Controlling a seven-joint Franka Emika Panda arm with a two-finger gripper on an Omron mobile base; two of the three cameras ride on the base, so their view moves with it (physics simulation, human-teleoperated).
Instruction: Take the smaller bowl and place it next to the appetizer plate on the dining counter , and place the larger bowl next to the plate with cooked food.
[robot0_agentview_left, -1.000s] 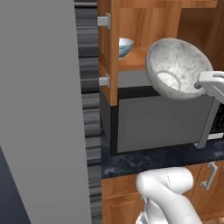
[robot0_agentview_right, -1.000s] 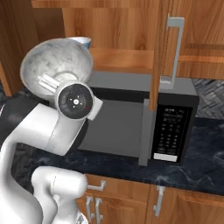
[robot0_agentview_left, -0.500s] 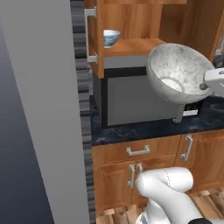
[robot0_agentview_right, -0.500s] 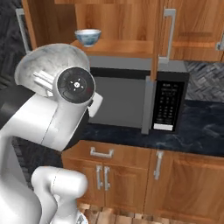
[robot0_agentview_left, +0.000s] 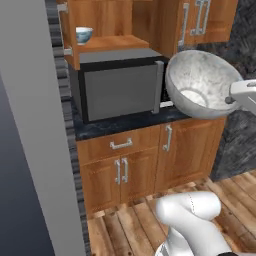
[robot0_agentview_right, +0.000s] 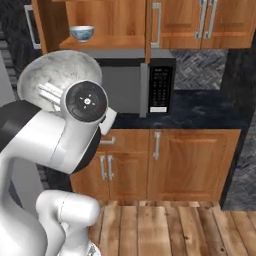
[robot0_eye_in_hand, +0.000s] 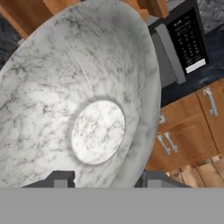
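The larger bowl (robot0_agentview_left: 200, 82), grey-white marbled, hangs tilted in the air in front of the microwave, its open side facing the left base camera. My gripper (robot0_agentview_left: 239, 96) is shut on its rim from the right. In the hand view the larger bowl (robot0_eye_in_hand: 87, 100) fills most of the picture, with my gripper (robot0_eye_in_hand: 107, 180) clamping its near edge. From the right base camera the larger bowl (robot0_agentview_right: 52, 70) shows behind my wrist. The smaller bowl (robot0_agentview_left: 83, 34), light blue, stands on the open cabinet shelf above the microwave, also seen as smaller bowl (robot0_agentview_right: 81, 33). The dining counter and both plates are out of view.
A microwave (robot0_agentview_left: 120, 87) stands on a dark marbled wall counter (robot0_agentview_right: 200, 112) over wooden base cabinets (robot0_agentview_left: 150, 155). A tall grey panel (robot0_agentview_left: 30, 130) rises at the left. Wood floor (robot0_agentview_right: 175, 225) stretches in front of the cabinets.
The whole scene has shrunk and shifted in both base views: the base has backed away from the cabinets. The larger bowl stays in my gripper.
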